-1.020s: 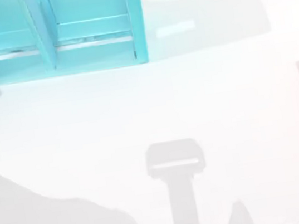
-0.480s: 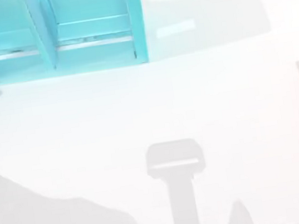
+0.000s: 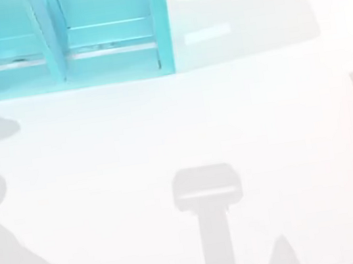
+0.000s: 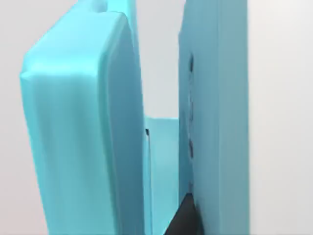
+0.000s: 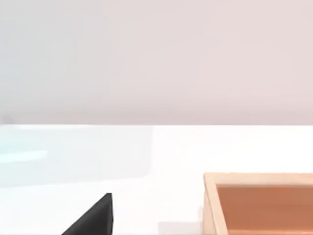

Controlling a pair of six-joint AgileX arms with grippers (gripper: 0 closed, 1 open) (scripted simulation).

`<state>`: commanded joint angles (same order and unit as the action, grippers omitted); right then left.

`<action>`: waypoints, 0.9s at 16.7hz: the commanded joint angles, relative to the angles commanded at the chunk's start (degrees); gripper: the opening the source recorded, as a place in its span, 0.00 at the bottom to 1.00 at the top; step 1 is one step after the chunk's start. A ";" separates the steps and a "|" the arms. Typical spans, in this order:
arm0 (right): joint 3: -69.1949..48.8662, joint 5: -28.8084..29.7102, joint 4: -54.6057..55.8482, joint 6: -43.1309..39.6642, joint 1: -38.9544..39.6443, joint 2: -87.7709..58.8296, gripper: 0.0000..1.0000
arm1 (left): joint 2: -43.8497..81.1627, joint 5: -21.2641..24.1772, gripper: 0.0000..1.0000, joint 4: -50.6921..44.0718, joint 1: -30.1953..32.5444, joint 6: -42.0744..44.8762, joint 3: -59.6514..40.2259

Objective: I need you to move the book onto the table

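Seemingly book (image 4: 83, 147) beside shelf (image 4: 215, 117).

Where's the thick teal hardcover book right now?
The left wrist view shows the thick teal hardcover book standing upright beside a wall of the teal shelf unit, at the glossy white table's far left.

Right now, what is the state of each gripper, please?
Left gripper: close to the book at the shelf unit; cannot be told.
Right gripper: near a wooden box; cannot be told.
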<state>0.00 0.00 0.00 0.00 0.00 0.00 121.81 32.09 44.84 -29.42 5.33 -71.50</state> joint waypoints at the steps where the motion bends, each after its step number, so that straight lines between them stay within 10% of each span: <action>1: 0.00 0.00 0.00 0.00 0.00 0.00 1.00 | -4.77 0.99 0.00 -2.05 -1.51 0.16 1.64; 8: 0.00 0.00 0.00 0.00 0.00 0.00 1.00 | -34.98 9.94 0.00 -18.79 -8.97 0.72 15.44; 15: 0.00 0.00 0.00 0.00 0.00 0.00 1.00 | -39.99 11.38 0.00 -23.19 -11.00 1.35 19.64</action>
<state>0.00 0.00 0.00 0.00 0.00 0.00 81.83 43.47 21.65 -40.42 6.67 -51.86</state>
